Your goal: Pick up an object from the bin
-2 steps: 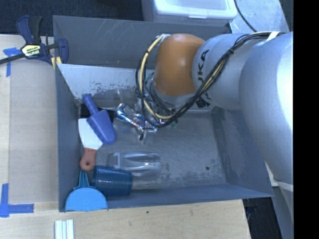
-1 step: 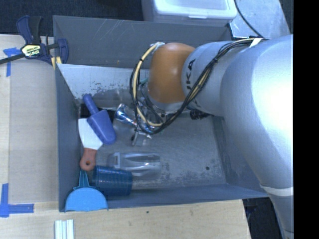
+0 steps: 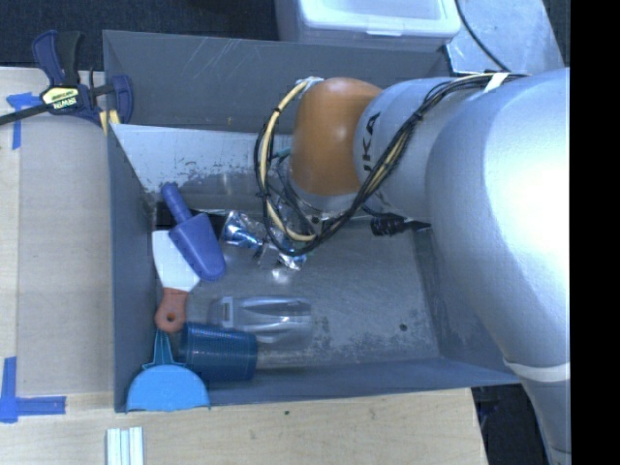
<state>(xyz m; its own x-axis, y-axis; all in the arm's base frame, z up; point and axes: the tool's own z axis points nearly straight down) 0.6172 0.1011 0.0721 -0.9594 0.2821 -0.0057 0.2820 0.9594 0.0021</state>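
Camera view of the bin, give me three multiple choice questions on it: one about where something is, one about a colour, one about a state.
1. Where in the bin does the blue scoop lie?
A. in the left part
B. against the right wall
C. in the lower right corner

2. What colour is the small piece with a hole?
A. green
B. reddish brown
C. yellow

3. How is the dark blue ribbed cup placed?
A. standing upright
B. lying on its side
C. upside down on the scoop

Answers:
1 A: the scoop rests over a white thing close to the left wall.
2 B: the piece is reddish brown against the grey floor.
3 B: the cup's ribbed side faces the camera and its length runs along the floor.
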